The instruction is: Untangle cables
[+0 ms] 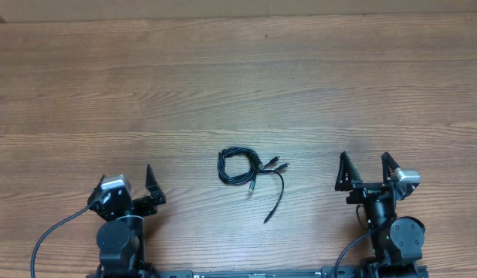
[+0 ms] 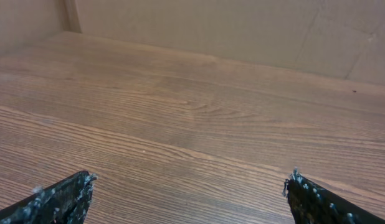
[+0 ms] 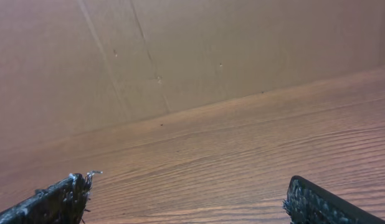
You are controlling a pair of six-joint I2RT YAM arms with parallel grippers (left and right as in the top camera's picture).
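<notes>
Well, nothing is being held. At the near edge of the table [image 1: 238, 77], the left gripper [image 1: 126, 176] and the right gripper [image 1: 363, 158] are each standing with jaws spread wide and empty, pointing away over the wood. Each wrist view is showing only its own two black fingertips and bare boards ahead, with no cord in sight.

Between the two grippers, about level with their tips and well apart from both, the cables [image 1: 237, 167] are lying on the wood as one small black coil. A few plug ends [image 1: 275, 164] are poking out on its right side, and one loose tail [image 1: 275, 202] is curving back toward the near edge. Beyond the coil the table is running on to a tan wall [image 2: 242, 31].

I am judging the task to be at its very start, with the bundle untouched and the reach not yet begun. The next move is probably calling for one gripper to come in low and pin or pinch the coil. The other would take a free plug end or the tail, so that a cord can be drawn out. The cords are thin and lying flat, so the fingers will need to close right at the surface.

Counting: two arms [image 1: 119, 235], two grippers and one coil. The strands in the coil are lying too close together to count.
</notes>
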